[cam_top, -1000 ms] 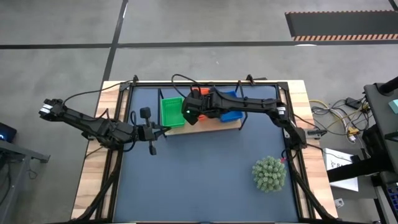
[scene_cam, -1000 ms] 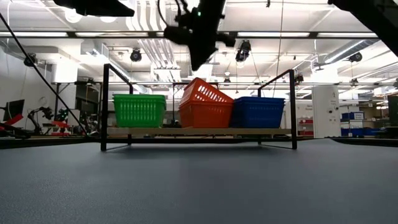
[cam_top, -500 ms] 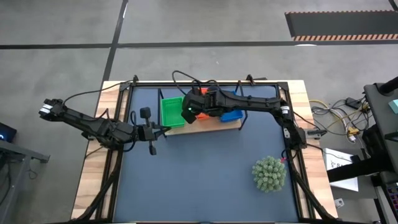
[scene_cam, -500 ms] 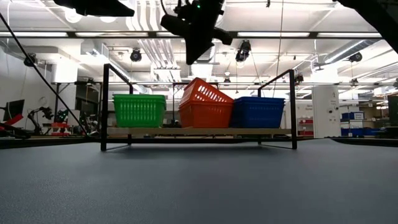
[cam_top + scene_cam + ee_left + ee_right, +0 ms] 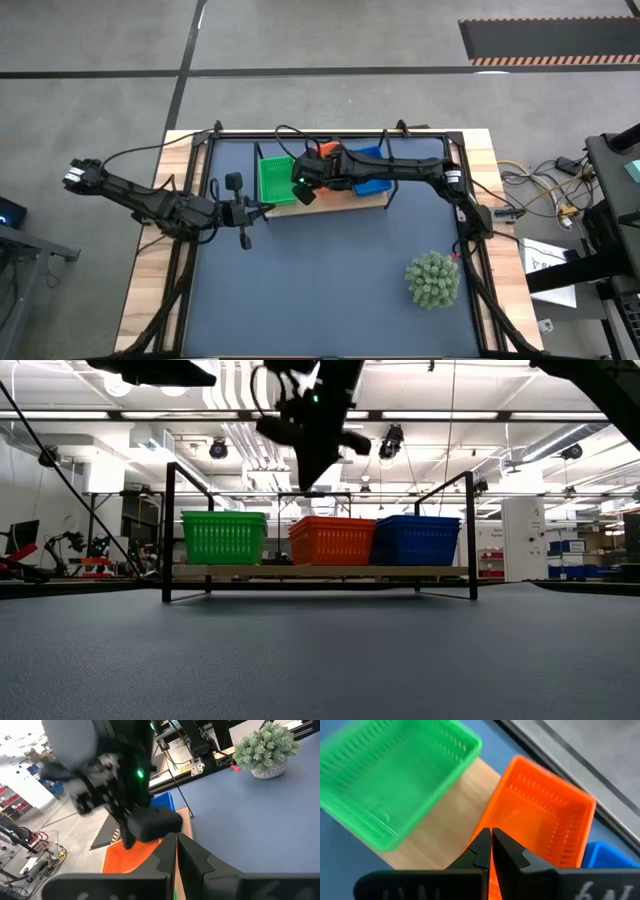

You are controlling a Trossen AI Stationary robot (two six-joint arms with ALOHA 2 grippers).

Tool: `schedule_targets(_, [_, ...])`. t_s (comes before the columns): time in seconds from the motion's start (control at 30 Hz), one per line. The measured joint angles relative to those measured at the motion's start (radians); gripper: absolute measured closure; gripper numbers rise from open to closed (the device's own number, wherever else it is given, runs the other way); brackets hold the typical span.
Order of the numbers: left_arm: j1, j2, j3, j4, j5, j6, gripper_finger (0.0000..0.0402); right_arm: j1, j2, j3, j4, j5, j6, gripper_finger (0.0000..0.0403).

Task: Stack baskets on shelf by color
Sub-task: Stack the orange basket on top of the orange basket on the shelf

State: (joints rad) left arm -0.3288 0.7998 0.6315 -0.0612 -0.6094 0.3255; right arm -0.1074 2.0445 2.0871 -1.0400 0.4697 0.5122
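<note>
my right gripper (image 5: 308, 478) hangs upper centre in the low view, just above the orange basket stack (image 5: 331, 540), fingers pressed together and holding nothing, so i judge the stack is settled. the green stack (image 5: 224, 537) and blue stack (image 5: 415, 539) flank it on the shelf (image 5: 320, 571), one colour per spot. my left gripper (image 5: 243, 213) waits closed and empty, left of centre in the high view.

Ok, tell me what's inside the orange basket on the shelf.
In the right wrist view the orange basket looks empty, only its own perforated walls and floor showing. The right claw, shut, covers its near corner, so that part can't be seen.
</note>
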Motion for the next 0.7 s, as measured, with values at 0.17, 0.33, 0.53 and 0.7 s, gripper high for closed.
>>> schedule_targets(0.17, [-0.001,0.000,0.000,0.000,0.001,-0.006,0.0402,0.000,-0.012,0.074,-0.082,-0.009,-0.079,0.0394])
schedule_targets(0.33, [-0.002,0.000,0.000,0.007,0.003,-0.006,0.0402,-0.015,-0.014,0.073,-0.213,-0.149,-0.287,0.0394])
schedule_targets(0.53, [-0.001,0.000,0.001,0.050,0.005,-0.008,0.0402,-0.079,-0.013,-0.027,-0.118,-0.253,-0.402,0.0394])
schedule_targets(0.7, [-0.001,0.000,0.002,0.052,0.005,-0.005,0.0402,-0.115,-0.013,-0.079,-0.025,-0.397,-0.386,0.0394])
